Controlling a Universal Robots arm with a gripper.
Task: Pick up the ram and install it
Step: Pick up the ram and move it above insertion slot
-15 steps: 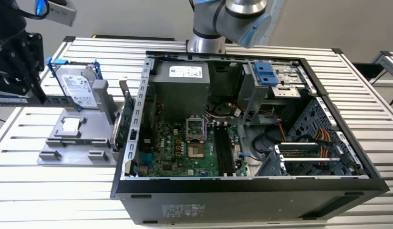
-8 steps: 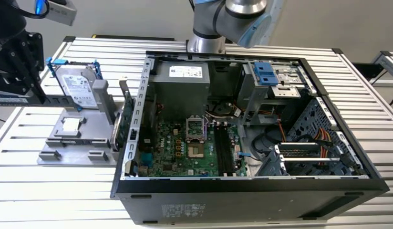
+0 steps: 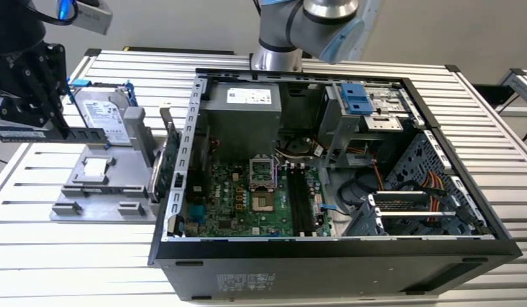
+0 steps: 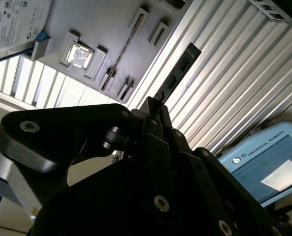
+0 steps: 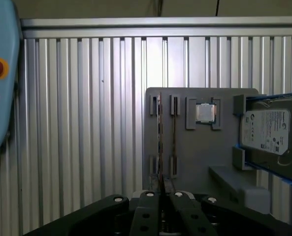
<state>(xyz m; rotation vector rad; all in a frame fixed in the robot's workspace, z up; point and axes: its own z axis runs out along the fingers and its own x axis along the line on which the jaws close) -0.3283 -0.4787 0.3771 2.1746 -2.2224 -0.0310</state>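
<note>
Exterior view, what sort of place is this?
Probably a robot workbench for computer assembly: an open computer case on a slatted metal table, a parts tray, and the gripper holding the ram.

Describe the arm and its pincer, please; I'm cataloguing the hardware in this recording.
The arm is a round silver-grey tube, and its joint carries a pale blue cap. The pincer is matte black, built of flat, angular links pinned together. Small silver screw heads dot its body in the second wrist view.
</note>
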